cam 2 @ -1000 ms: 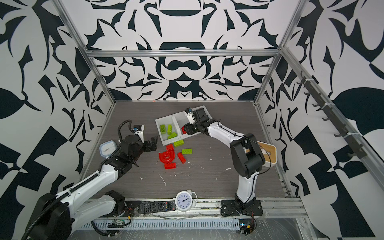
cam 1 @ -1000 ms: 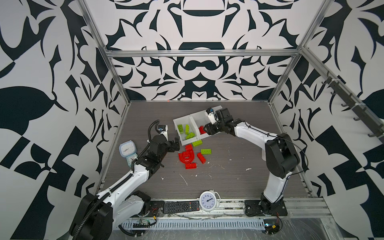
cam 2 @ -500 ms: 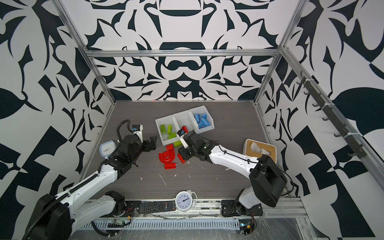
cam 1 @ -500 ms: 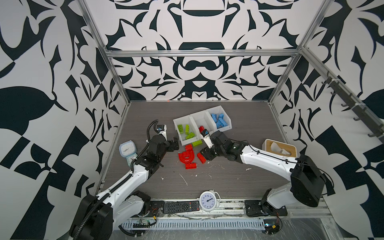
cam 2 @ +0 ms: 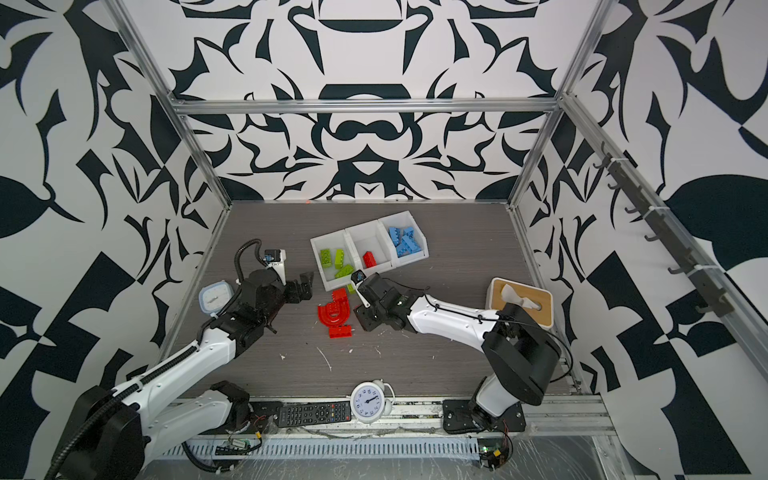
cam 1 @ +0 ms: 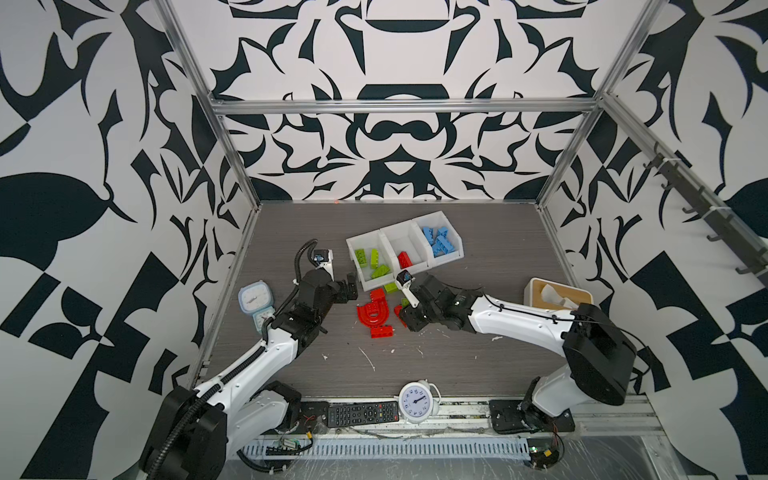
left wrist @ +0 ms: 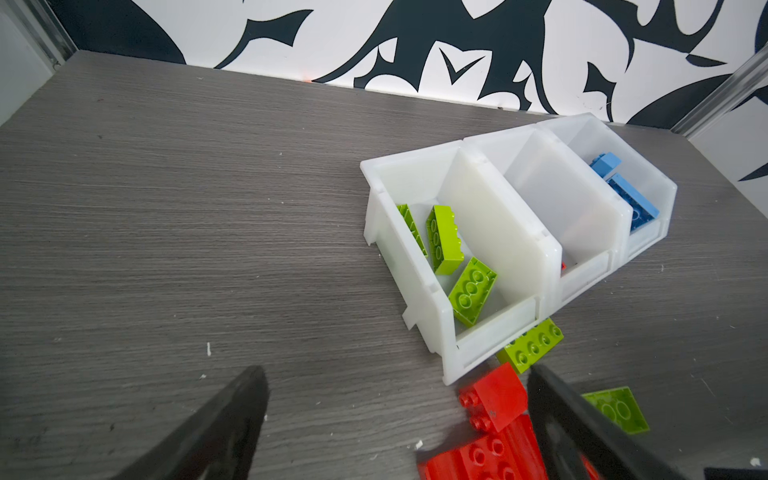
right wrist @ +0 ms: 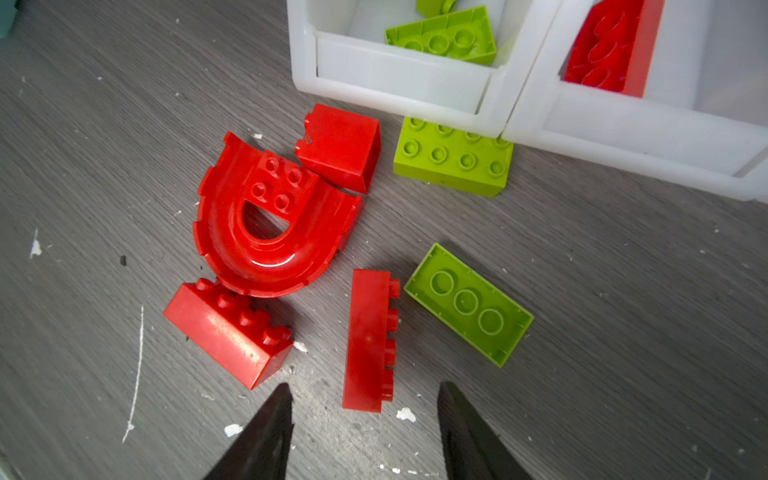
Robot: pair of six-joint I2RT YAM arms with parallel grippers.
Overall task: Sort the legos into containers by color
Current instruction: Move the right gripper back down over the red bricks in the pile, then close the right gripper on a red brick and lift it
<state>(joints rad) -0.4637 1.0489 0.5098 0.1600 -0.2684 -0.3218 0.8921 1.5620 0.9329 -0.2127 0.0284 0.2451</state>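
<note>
bins: you have three joined bins (left wrist: 490, 224) on the table (cam 1: 457, 353).
done: the left bin (left wrist: 399, 270) holds three greens (left wrist: 444, 241); the mid bin (left wrist: 573, 216) holds one binned red (right wrist: 602, 45); the right bin (left wrist: 646, 241) holds a heap of blues (cam 1: 438, 245).
to do: six pieces lie loose in front of the bins: the arch (right wrist: 270, 257), a block (right wrist: 338, 147) touching one of its ends, a studded red (right wrist: 224, 328) touching its curve, a side red (right wrist: 368, 332) lying with studs sideways, a flat green (right wrist: 453, 160) tight against the left bin's front, and a flipped green (right wrist: 469, 303) just beside the side red.
progress: you look about halfway. blue seems finished, since none shows on the table; green is two short; red has four pieces out and only one in.
right gripper (right wrist: 365, 386): jaws partly spread, pinching nothing. in the right wrist view the near end of the side red sits between the tips, with a gap on each side; how high the tips are above the table you cannot tell.
left gripper (left wrist: 397, 370): jaws spread wide, empty, near the left bin's front corner and the block.
step: you seem to be lining up on the side red, bound for the mid bin.
writing: no brand or label reads on the bricks or bins. the clock (cam 1: 415, 401) has a numbered dial and the remote (cam 1: 361, 413) has marked keys, both too small to read.
</note>
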